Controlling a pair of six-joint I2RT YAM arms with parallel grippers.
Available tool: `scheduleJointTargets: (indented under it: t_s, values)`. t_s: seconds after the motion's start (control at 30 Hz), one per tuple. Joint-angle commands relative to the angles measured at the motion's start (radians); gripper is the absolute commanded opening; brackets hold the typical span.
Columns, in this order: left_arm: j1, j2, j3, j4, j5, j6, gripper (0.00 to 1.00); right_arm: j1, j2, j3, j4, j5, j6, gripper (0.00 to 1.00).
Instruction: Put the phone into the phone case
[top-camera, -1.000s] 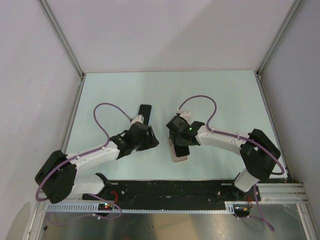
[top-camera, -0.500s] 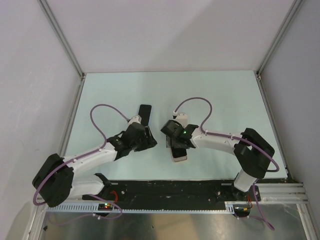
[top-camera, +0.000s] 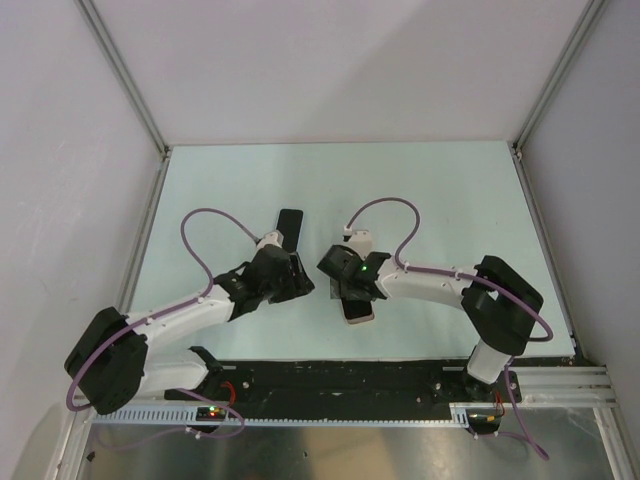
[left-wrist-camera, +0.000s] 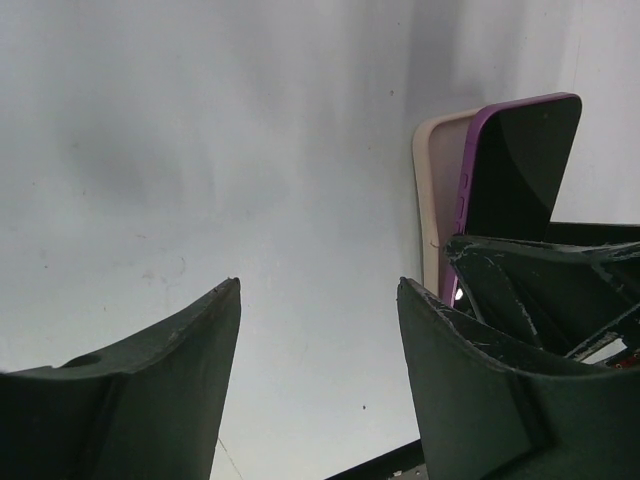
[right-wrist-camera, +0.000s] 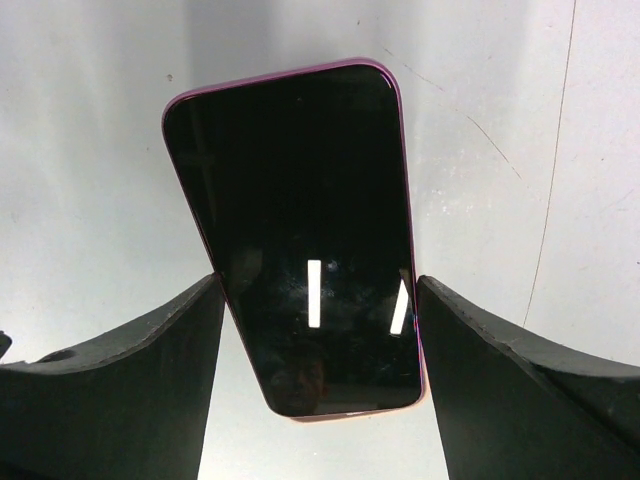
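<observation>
The phone (right-wrist-camera: 300, 220) has a glossy black screen and a thin purple rim. My right gripper (right-wrist-camera: 317, 280) is shut on its long sides. In the left wrist view the phone (left-wrist-camera: 520, 160) sits tilted over the phone case (left-wrist-camera: 438, 200), a pale beige rounded rectangle lying flat on the table. In the top view the case (top-camera: 360, 315) pokes out below my right gripper (top-camera: 352, 288). A sliver of case shows under the phone's near end (right-wrist-camera: 350, 416). My left gripper (left-wrist-camera: 320, 285) is open and empty over bare table, just left of the case (top-camera: 303, 287).
A flat black slab (top-camera: 289, 226) lies on the pale green table (top-camera: 450, 200) just behind the left gripper. Grey walls and metal posts close in the back and sides. A black rail (top-camera: 340, 380) runs along the near edge.
My right gripper has shifted a little left and nearer with the phone. My left arm has barely moved.
</observation>
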Motion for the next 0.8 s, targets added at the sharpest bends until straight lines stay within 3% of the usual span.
scheduleJointTargets:
  t_s: [0.0, 0.77]
  values:
    - [0.010, -0.028, -0.009, 0.004, 0.004, 0.020, 0.68, 0.018, 0.010, 0.045, -0.013, 0.066, 0.038, 0.47]
    - [0.009, -0.028, -0.004, 0.005, 0.027, 0.036, 0.68, 0.026, 0.011, 0.019, 0.031, 0.068, 0.044, 0.53]
